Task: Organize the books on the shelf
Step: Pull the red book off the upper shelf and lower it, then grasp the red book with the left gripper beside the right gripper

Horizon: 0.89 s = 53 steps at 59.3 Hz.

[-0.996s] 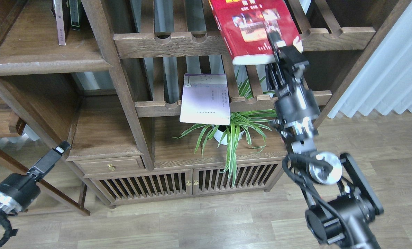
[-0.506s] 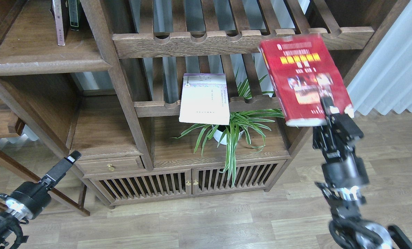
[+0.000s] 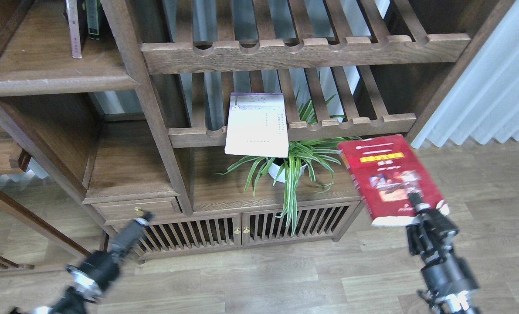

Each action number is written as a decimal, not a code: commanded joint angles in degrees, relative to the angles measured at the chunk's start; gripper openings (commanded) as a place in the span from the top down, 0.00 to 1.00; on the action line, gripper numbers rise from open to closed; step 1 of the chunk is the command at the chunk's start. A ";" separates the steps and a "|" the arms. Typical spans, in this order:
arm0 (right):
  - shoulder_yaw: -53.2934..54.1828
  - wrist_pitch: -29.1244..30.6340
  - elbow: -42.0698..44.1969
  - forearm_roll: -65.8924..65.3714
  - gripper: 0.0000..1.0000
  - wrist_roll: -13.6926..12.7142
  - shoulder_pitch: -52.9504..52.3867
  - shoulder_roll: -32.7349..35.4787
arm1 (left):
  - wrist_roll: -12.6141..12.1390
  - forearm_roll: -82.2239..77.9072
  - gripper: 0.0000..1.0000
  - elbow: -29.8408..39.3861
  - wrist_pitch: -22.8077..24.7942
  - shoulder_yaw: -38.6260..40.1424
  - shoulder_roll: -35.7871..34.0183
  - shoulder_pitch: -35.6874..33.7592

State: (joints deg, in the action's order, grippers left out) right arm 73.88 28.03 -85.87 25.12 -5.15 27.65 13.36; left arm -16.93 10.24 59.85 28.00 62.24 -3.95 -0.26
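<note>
Your right end effector (image 3: 416, 205) pinches the red book (image 3: 388, 179) at its lower edge, cover up, clear of the bookcase, probably so it can be carried to the solid shelf (image 3: 45, 78). The lavender book (image 3: 256, 125) lies on the slatted rack (image 3: 329, 126). Left end effector (image 3: 137, 222): can't tell its fingers apart.

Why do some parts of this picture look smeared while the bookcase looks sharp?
Head view: the red book in the right gripper and the left gripper are motion-blurred; the lavender book and plant stay crisp.
</note>
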 commanded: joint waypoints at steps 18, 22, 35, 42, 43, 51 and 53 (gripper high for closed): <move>-5.67 -0.03 9.49 -3.94 0.94 -8.12 -2.16 -10.02 | 6.29 5.93 0.00 1.68 0.00 -10.73 1.75 -0.17; -5.76 -0.03 11.94 -4.03 0.94 -9.44 -2.25 -10.63 | 9.10 6.45 0.00 1.85 0.00 -10.73 1.75 -0.26; -7.96 -0.03 14.32 -3.94 0.94 -10.67 -2.95 -11.60 | 11.13 6.46 0.00 2.38 0.00 -12.13 1.75 -0.09; -8.49 -0.03 14.32 -4.82 0.94 -11.11 -3.65 -11.86 | 11.04 6.19 0.00 2.82 0.00 -17.23 1.75 -0.17; -8.49 -0.03 14.32 -4.99 0.94 -11.20 -3.65 -11.86 | 11.13 6.19 0.00 2.82 0.00 -17.41 1.75 -0.17; -8.49 -0.03 14.32 -5.61 0.92 -11.29 -3.83 -12.04 | 11.31 6.28 0.01 2.91 0.00 -17.94 2.63 -0.09; -8.49 -0.03 14.32 -5.70 0.92 -11.29 -4.00 -12.04 | 11.31 6.28 0.01 2.91 0.00 -17.94 2.98 -0.09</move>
State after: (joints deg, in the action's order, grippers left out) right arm 65.41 28.00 -71.54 19.77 -16.37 23.94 1.47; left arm -5.77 16.49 62.71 27.99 44.61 -1.93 -0.38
